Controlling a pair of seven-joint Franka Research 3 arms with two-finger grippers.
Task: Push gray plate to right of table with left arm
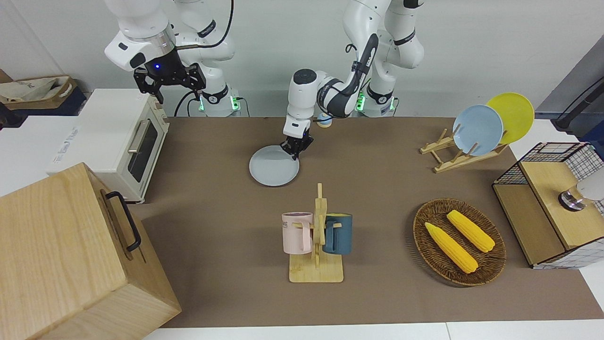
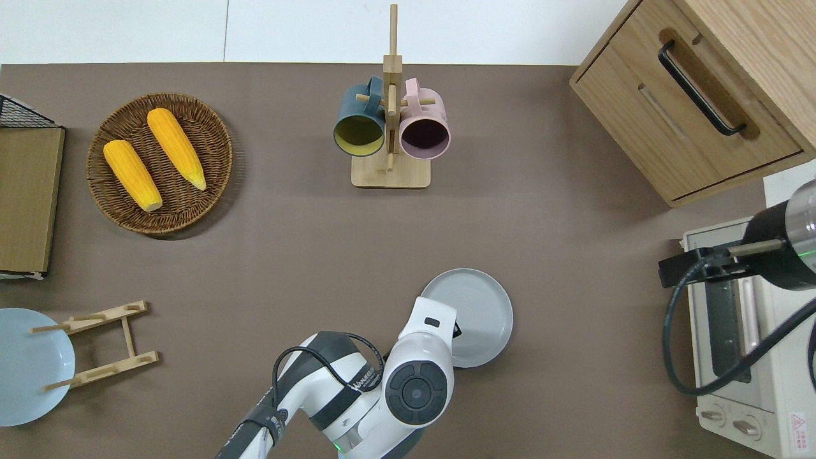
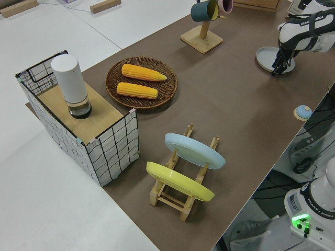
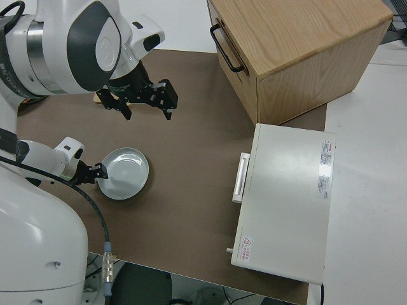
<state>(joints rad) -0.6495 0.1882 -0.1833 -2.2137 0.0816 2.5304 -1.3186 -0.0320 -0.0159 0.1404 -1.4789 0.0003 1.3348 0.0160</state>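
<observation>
Table (image 1: 212, 264): left end effector (image 1: 293, 148) touching gray plate (image 1: 271, 169)

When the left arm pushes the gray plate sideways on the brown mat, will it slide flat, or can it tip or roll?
The gray plate lies flat and is wide and shallow, so it will probably slide, not roll. The left end effector meets it at the rim, off-centre, so it may turn a little. The table mat looks matte, likely giving some drag.

The front view faces the robots across the table (image 1: 226, 156). The overhead view looks straight down. The left side view looks diagonally along the table from a raised position. The right side view looks down beside the right arm. All four views share the gray plate (image 1: 273, 166).
</observation>
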